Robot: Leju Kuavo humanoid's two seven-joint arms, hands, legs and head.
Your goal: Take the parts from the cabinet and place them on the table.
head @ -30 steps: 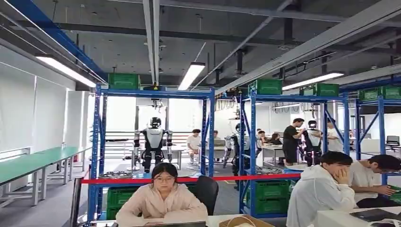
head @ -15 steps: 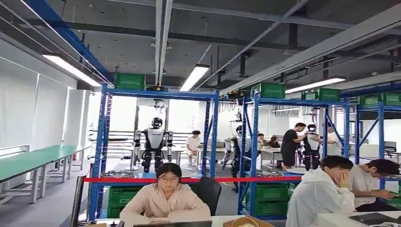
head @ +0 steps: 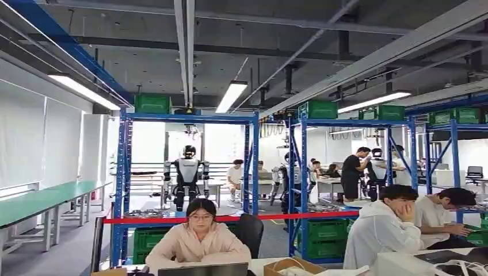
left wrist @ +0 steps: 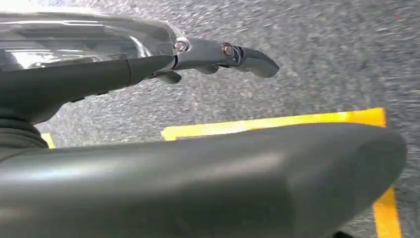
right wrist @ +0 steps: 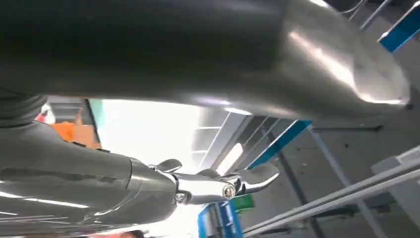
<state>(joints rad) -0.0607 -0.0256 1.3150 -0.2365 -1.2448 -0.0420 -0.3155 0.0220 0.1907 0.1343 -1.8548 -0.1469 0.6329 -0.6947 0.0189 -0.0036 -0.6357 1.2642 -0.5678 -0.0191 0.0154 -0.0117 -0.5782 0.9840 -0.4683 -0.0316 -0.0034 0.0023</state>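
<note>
A: What does the head view take in?

B: A workshop hall. Two tall blue steel shelving racks (head: pixel 187 190) stand in the middle distance, with green plastic crates (head: pixel 152 103) on their top shelves and more crates low down. A red barrier tape (head: pixel 230 218) runs across the racks. Flat metal parts (head: pixel 141 213) lie on the left rack's lower shelf, just behind the tape.

A: Anyone nearby?

B: A person in a pale pink hoodie (head: pixel 198 241) sits at the near desk in the centre, and a person in a white hoodie (head: pixel 382 230) sits at the near right. A long green-topped workbench (head: pixel 43 198) runs along the left wall. Another silver-and-black humanoid robot (head: pixel 186 175) stands far behind the left rack.

A: And the robot's own hands?

B: The left hand (left wrist: pixel 198 163) hangs over grey speckled floor marked with yellow tape (left wrist: pixel 277 121); its thick thumb and a dark finger lie stretched out and apart, with nothing between them. The right hand (right wrist: pixel 198 124) is also empty, its fingers extended and spread, with the blue rack frame and ceiling behind it.
</note>
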